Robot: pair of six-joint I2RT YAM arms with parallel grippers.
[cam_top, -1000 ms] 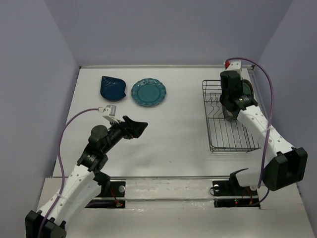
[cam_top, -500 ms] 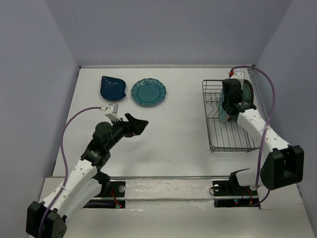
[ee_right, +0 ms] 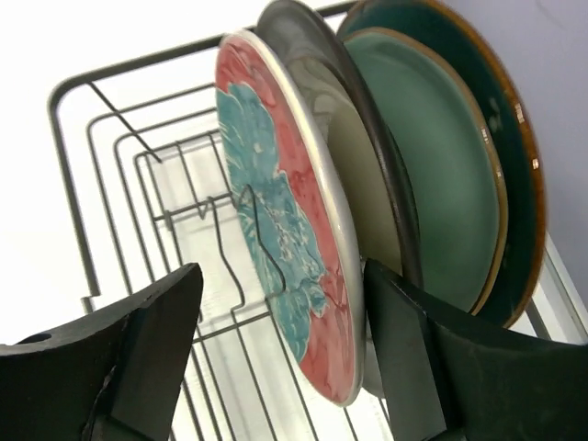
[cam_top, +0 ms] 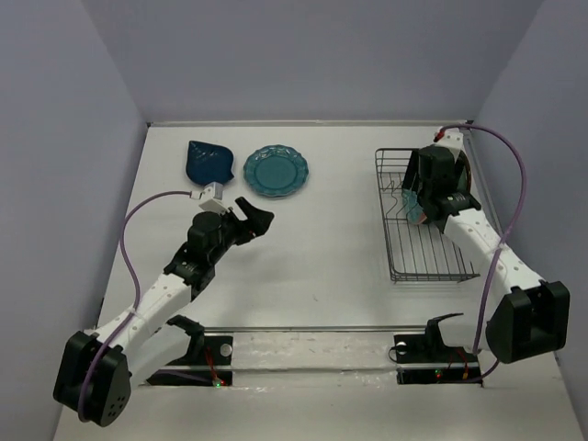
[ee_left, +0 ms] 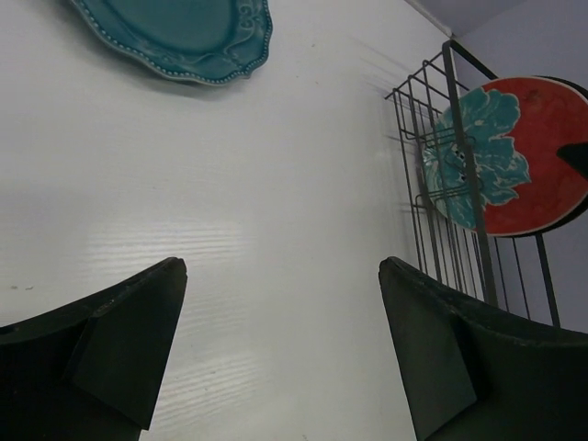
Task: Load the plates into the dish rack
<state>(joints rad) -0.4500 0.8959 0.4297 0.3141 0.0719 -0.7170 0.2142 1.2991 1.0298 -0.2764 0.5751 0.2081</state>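
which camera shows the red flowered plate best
The right wrist view: the red flowered plate is close up, standing on edge at the end of the row in the dish rack. The left wrist view shows its face small, far off behind the rack wires. In the top view the right arm hides most of it.

The left arm (cam_top: 156, 299) stretches from its base at the near edge, left of centre, out to a raised elbow at the near left corner, where it bends sharply, the forearm reaching diagonally forward and to the right. The left end effector (cam_top: 250, 219) has its jaws spread wide, with nothing between them. The right arm (cam_top: 482, 241) rises from its base and leans forward and left, its wrist bent downward. The right end effector (cam_top: 424, 188) has its jaws parted.
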